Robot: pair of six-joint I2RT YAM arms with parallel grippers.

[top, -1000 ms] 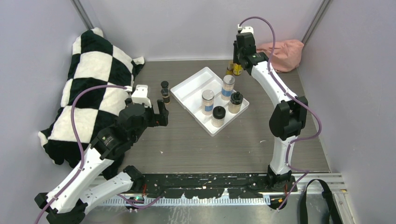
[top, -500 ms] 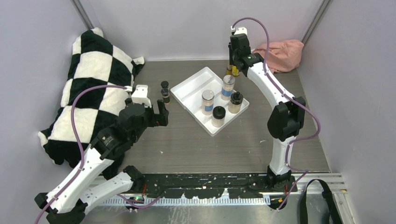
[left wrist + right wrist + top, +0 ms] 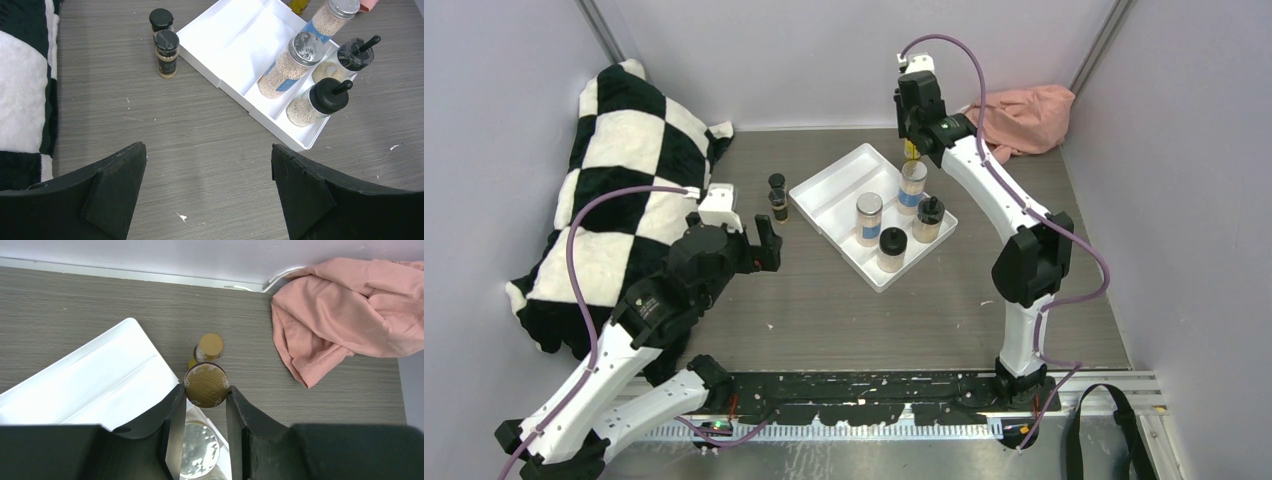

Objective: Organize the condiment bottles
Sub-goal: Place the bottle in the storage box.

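Between the right claw's [image 3: 205, 390] two dark fingers sat a slim amber bottle [image 3: 205, 382], its gold cap showing in the gap and the jaws drawn narrow on it. A second earlier this claw had hung closer to the pink cloth [image 3: 345, 315]. It had since swung sideways, away from the cloth, carrying the bottle to the far corner of the white tray [image 3: 100, 375]. Just beyond its fingertips the other amber bottle [image 3: 208, 349] stood upright on the table, apart from the held one. Directly beneath the claw showed the lid of a silver-lidded jar [image 3: 197, 457] standing in the tray.

The left claw [image 3: 210, 185] stayed spread wide with nothing in it, almost where it had been. Ahead of it and to its left stood the two tiny dark bottles [image 3: 166, 52], close together on the table outside the tray. Ahead to its right, the tray held both silver-lidded jars and the two tan black-capped jars [image 3: 320, 102].
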